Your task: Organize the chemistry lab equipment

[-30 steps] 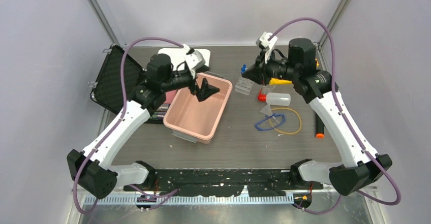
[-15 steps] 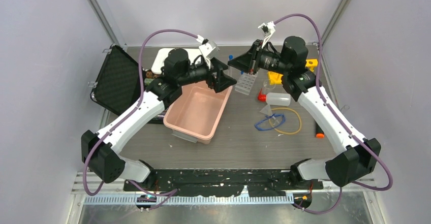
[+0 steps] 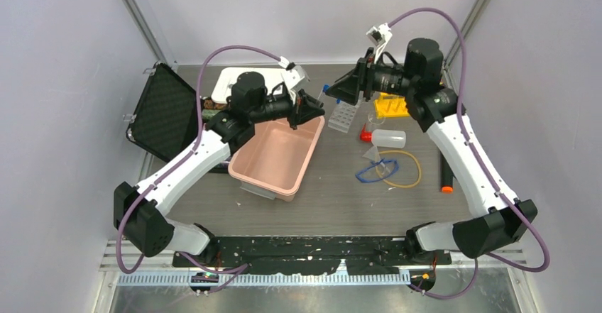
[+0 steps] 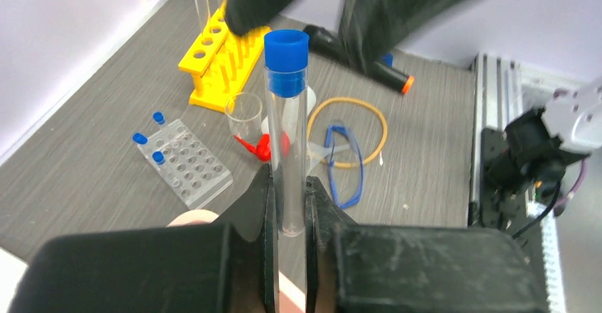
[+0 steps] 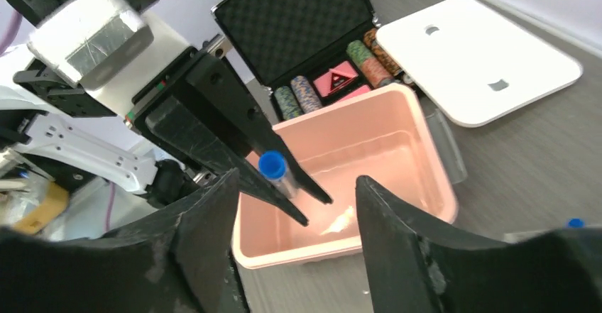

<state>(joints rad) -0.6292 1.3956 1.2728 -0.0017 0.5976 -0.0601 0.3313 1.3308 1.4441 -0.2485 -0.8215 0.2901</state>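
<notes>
My left gripper [image 4: 289, 185] is shut on a clear blue-capped test tube [image 4: 287, 114], held above the far right corner of the pink tub [image 3: 277, 153]. The tube's cap [image 3: 325, 88] points toward my right gripper [image 3: 339, 87], which stands open around it without touching; in the right wrist view the tube [image 5: 275, 169] lies between the spread fingers [image 5: 213, 213]. On the table sit the clear tube tray [image 3: 342, 116] with three capped tubes, the yellow rack [image 3: 391, 105], the red-capped squeeze bottle [image 3: 387, 138], the funnel [image 3: 371, 155], blue glasses [image 3: 376, 171] and yellow tubing [image 3: 410, 165].
The white lid [image 3: 234, 80] lies behind the tub. An open black case [image 3: 163, 111] with poker chips sits at the far left. A black marker with an orange tip [image 3: 444, 174] lies at the right. A small glass beaker [image 4: 245, 111] stands by the rack.
The left arm swung from over the tub toward the right gripper and shut on the tube. The right gripper opened and let the tube go.
</notes>
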